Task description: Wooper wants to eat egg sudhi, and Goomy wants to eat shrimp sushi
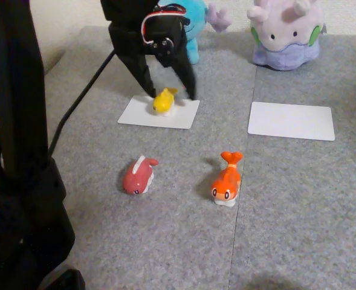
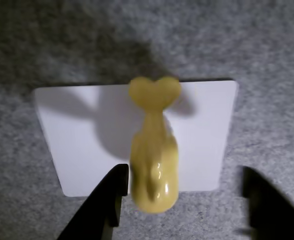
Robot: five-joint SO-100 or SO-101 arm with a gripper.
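Arm all matte black plastic; gripper (image 1: 169, 95) has two tapered black fingers (image 2: 104, 202), one wedge-shaped; red and white wires loop over the wrist joint, small round screw hub there, black cable trails off behind

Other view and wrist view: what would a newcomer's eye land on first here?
The black gripper straddles the yellow egg sudhi on a white card in front of blue Wooper, jaws open with a gap on one side in the wrist view. Next come the orange shrimp sushi and a red figurine on the grey mat, with Goomy behind an empty card.
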